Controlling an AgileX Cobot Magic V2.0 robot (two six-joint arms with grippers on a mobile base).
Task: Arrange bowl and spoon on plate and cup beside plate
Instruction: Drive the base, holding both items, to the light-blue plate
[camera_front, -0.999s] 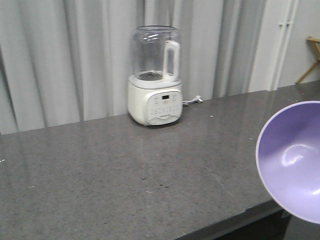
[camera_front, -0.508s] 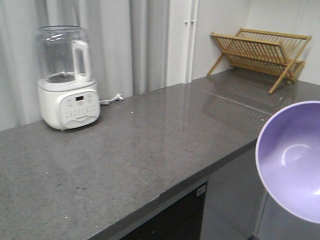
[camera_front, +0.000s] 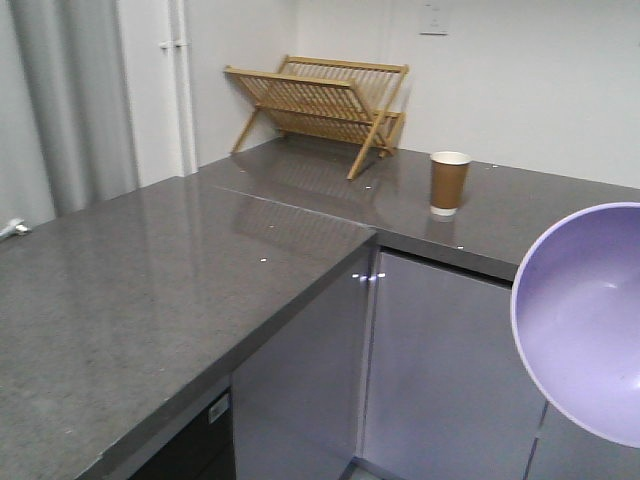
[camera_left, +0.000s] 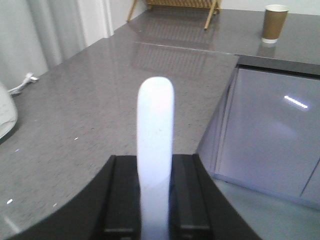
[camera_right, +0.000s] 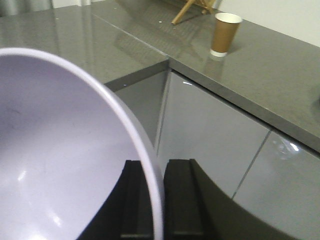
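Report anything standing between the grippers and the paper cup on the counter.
Nothing visible stands in the way: the cup stands alone on the counter, with the wooden rack farther back and apart from it. Both sets of jaws are full, though: the right gripper holds the bowl, the left gripper the plate.

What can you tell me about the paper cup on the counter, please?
The cup is brown paper, tapered, with a white rim, a white base band and a pale inside. It stands upright on the dark grey countertop, to the right of the wooden dish rack and apart from it. Only the countertop touches it. Its contents cannot be seen.
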